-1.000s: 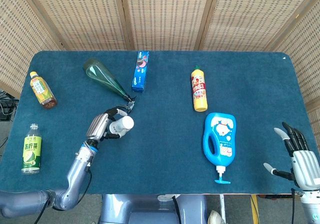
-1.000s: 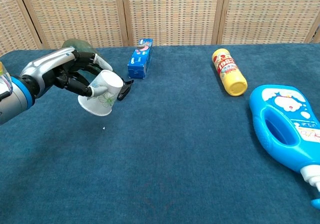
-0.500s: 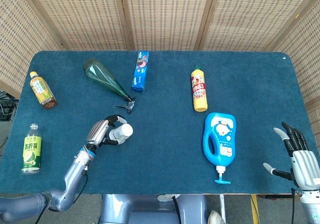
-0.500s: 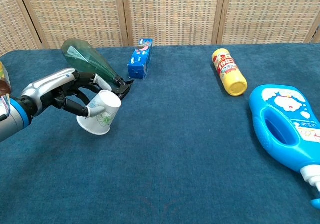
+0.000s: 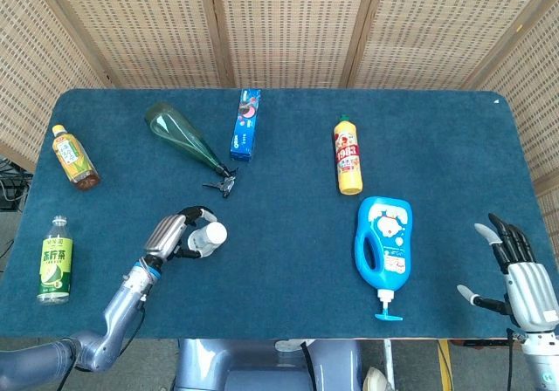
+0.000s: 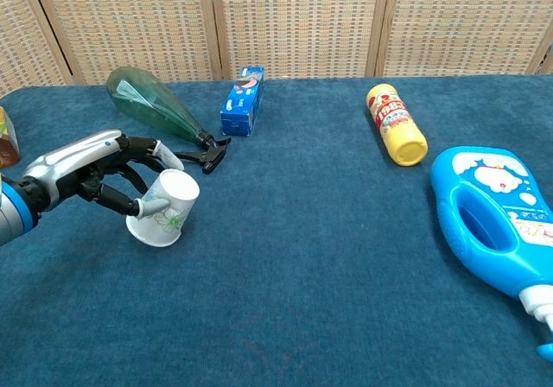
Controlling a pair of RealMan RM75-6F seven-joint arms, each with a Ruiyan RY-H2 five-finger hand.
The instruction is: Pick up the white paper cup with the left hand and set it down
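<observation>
Covering the whole work surface, the blue table (image 5: 288, 138) carries everything, and the biggest thing on it is the blue detergent jug (image 5: 383, 244), lying flat near the front edge toward the right. Next in size, the green spray bottle (image 5: 182, 136) lies slantwise toward the back left corner, its trigger end pointing to the middle of the table. A yellow bottle (image 5: 348, 155) lies right of centre, and a blue toothpaste box (image 5: 245, 125) lies near the back edge. Two tea bottles lie along the left edge, one amber (image 5: 74, 156) and one green-labelled (image 5: 54, 260).

The left hand (image 6: 95, 171) holds the white paper cup (image 6: 162, 210) near the front left of the table, fingers wrapped round the cup's wall from behind. The cup sits at the hand's fingertip side, tilted, its base turned up and toward the table's middle and its mouth low, very close to the cloth; whether the mouth touches cannot be told. Its long axis leans rather than standing upright, so setting it down probably calls for righting it before letting go.

The right hand (image 5: 521, 273) hangs off the front right corner, fingers spread and holding nothing, well apart from the cup.
</observation>
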